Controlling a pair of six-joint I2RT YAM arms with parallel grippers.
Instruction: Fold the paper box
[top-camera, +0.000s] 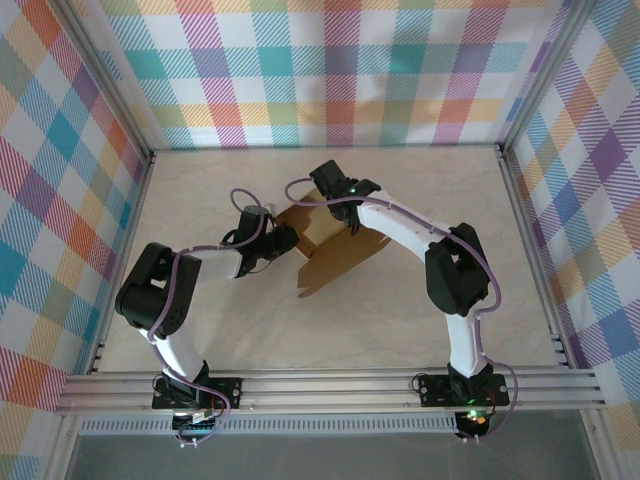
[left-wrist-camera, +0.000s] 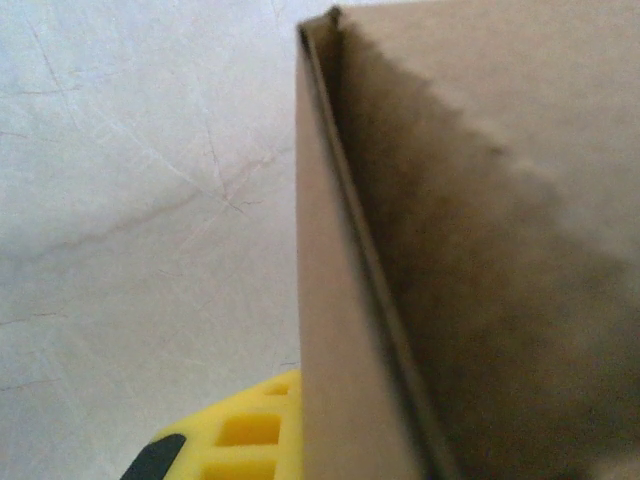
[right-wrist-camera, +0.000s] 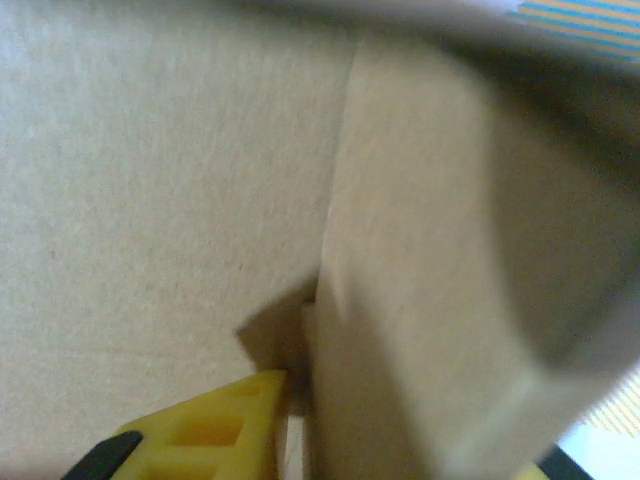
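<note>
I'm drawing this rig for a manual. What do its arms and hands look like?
Both the left arm and right arm have white tubular links joined by bulky black joints, on black bases. A purple cable loops along each. A green light glows at the right wrist. The left hand's fingers and right hand's fingers are yellow with rectangular cut-outs and black patches.
</note>
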